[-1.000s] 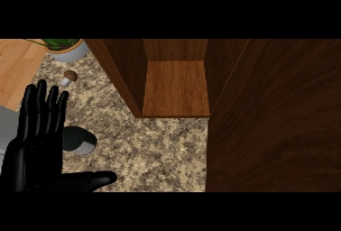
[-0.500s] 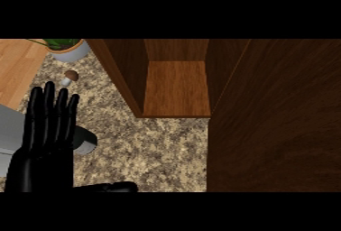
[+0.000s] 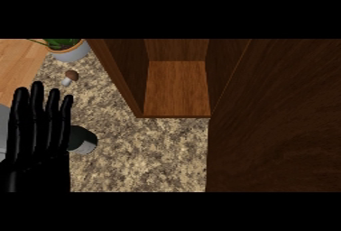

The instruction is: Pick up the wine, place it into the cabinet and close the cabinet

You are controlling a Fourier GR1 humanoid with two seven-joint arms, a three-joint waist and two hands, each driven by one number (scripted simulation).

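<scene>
Left hand (image 3: 36, 135): lower left of view, fingers straight and together, pointing up-view; holds nothing.
Right hand: out of view.
Wine (image 3: 83, 140): dark bottle with grey end, on the table (image 3: 153, 153) just right of the left hand, partly hidden behind the fingers; contact cannot be told. Well apart from the cabinet.
Cabinet (image 3: 177, 88): open, brown wooden shelf bare, upper centre.
Cabinet door (image 3: 273, 117): dark wood panel filling the right side.
Mushroom (image 3: 70, 76): small, brown cap, on the table above the hand.
Potted plant (image 3: 66, 47): top left, near the mushroom.
</scene>
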